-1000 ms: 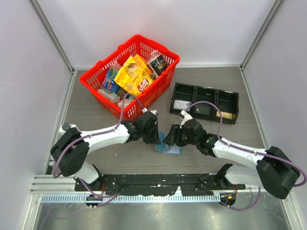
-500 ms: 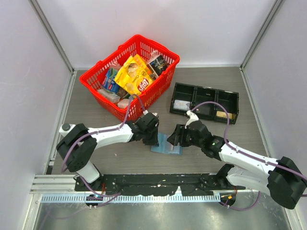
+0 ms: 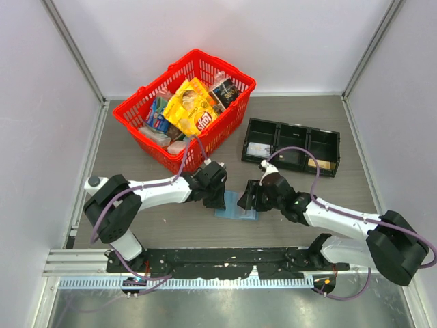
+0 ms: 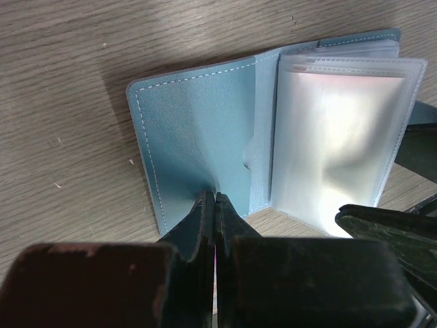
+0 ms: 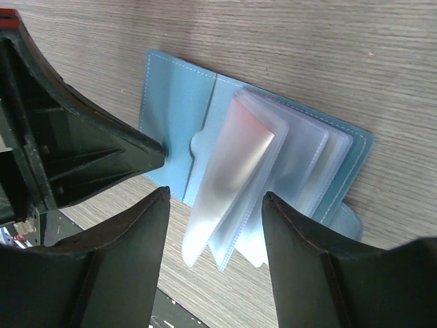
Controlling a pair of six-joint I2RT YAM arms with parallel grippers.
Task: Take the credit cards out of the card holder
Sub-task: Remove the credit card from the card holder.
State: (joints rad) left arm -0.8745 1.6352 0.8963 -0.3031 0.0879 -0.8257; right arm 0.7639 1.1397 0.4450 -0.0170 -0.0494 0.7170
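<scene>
The blue card holder (image 3: 235, 205) lies open on the table between my two grippers. My left gripper (image 3: 220, 198) is shut, and its tips (image 4: 215, 197) rest on the holder's left inner panel (image 4: 191, 130). My right gripper (image 3: 250, 199) is open, with its fingers on either side of the raised clear sleeves (image 5: 239, 171) without closing on them. The sleeves (image 4: 334, 137) show a faint reddish tint; I see no tan-gold card in them. One tan-gold credit card (image 3: 322, 165) lies in the right compartment of the black tray.
A black three-compartment tray (image 3: 292, 132) stands behind the right arm, with a pale grey-white card (image 3: 258, 149) in its left compartment. A red basket (image 3: 232, 117) full of packets stands at the back left. The holder lies near the table's front edge.
The card holder now lies flatter and squarer than a second ago. My right gripper has shifted slightly over its sleeves. My left gripper stays on the left panel.
</scene>
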